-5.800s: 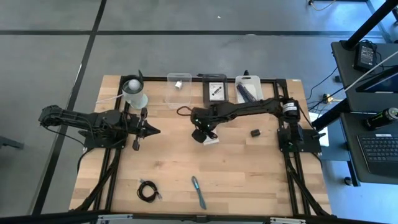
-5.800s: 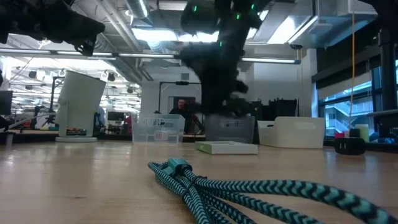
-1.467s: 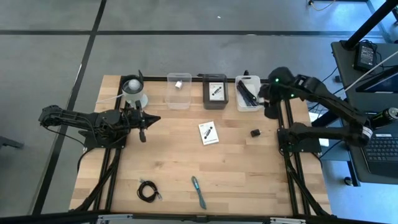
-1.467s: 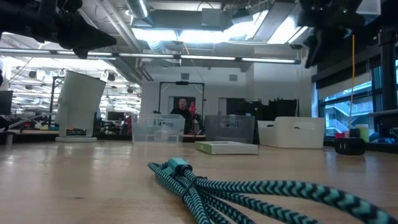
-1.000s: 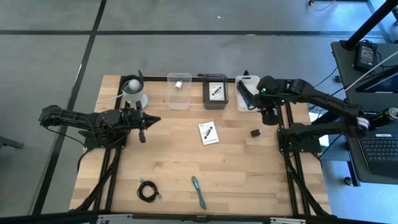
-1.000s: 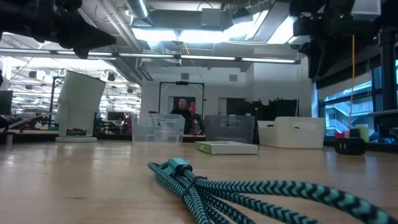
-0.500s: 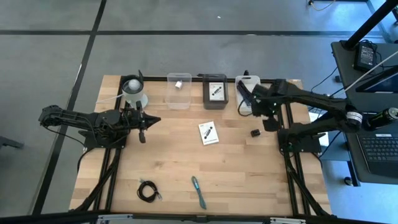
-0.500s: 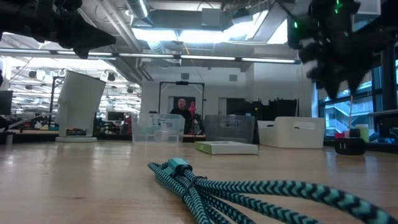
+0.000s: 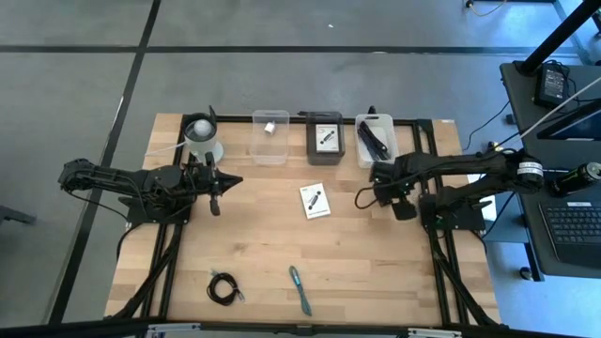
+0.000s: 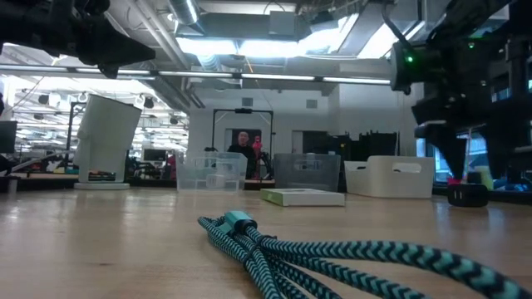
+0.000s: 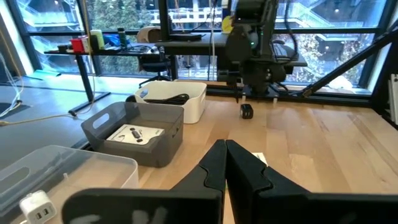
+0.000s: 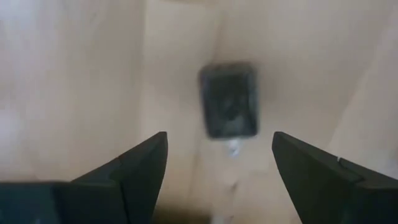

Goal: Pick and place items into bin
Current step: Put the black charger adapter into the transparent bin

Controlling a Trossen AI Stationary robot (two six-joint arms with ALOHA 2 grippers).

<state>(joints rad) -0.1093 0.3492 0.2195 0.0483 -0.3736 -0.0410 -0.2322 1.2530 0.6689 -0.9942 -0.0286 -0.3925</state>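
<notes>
2 grippers, 1 wide over the black block

We see the right gripper with fingers spread wide, holding nothing, hovering directly above the small black block on the table. The left gripper hangs pinched together and empty near the white lamp. 3 bins line the far edge: the clear bin holds a white plug, the grey bin a card, the white bin black items. Another card, the coiled cable and the teal cable lie loose.
</notes>
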